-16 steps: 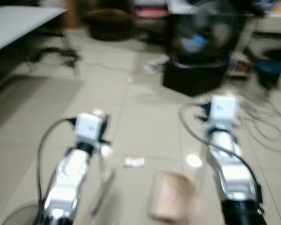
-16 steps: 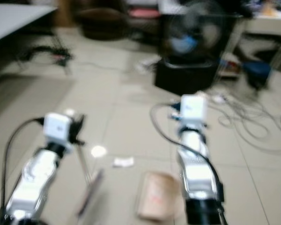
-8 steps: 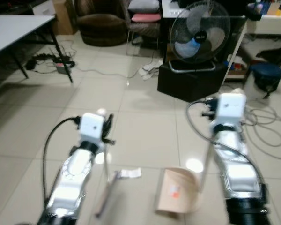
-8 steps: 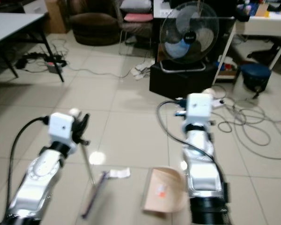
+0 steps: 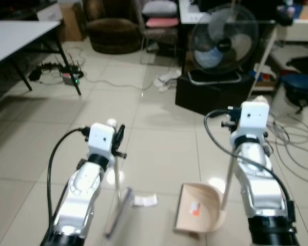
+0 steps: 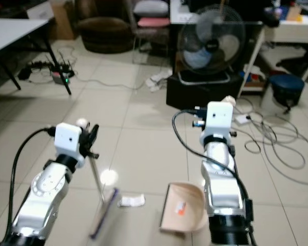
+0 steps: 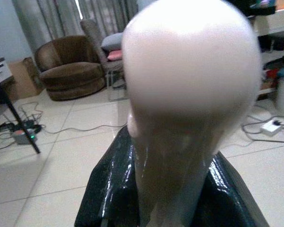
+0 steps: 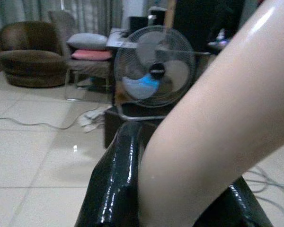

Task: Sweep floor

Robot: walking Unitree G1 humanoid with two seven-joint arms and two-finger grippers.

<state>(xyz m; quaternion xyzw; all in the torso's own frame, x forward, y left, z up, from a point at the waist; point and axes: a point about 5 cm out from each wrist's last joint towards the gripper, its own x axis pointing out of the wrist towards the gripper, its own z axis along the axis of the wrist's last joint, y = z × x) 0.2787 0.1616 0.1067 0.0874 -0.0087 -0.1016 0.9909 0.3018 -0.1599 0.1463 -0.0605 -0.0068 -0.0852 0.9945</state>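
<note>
The thin pole of a small broom (image 5: pixel 116 197) is gripped near its rounded top by the left claw (image 5: pixel 116 145), whose black fingers (image 7: pixel 111 189) are closed around the pale handle in the left wrist view; the broom's dark head hangs a little above the tiled floor (image 5: pixel 164 148) just beside a crumpled white scrap of paper (image 5: pixel 144 200). The upright handle of a beige dustpan (image 5: pixel 197 216) is clasped in the same way by the right claw (image 5: pixel 231 134), with a black finger (image 8: pixel 116 184) seen pressed against the handle in the right wrist view. The pan is held a little above the floor with its open mouth turned toward the paper, a short gap of bare tile lying between them. The step in hand is judged to be the sweeping of the scrap into the pan. It would be done best if the broom head were set down on the far side of the paper from the pan, then drawn across in one low, steady stroke, so that the light scrap is pushed and not flicked aside. The pan's front lip should be set flat on the tile and held firm, lest the paper slide beneath it. Loose cables (image 5: pixel 292 148) lie near the right arm, before a black box bearing a fan (image 5: pixel 223 41), and should be kept clear of the pan.
</note>
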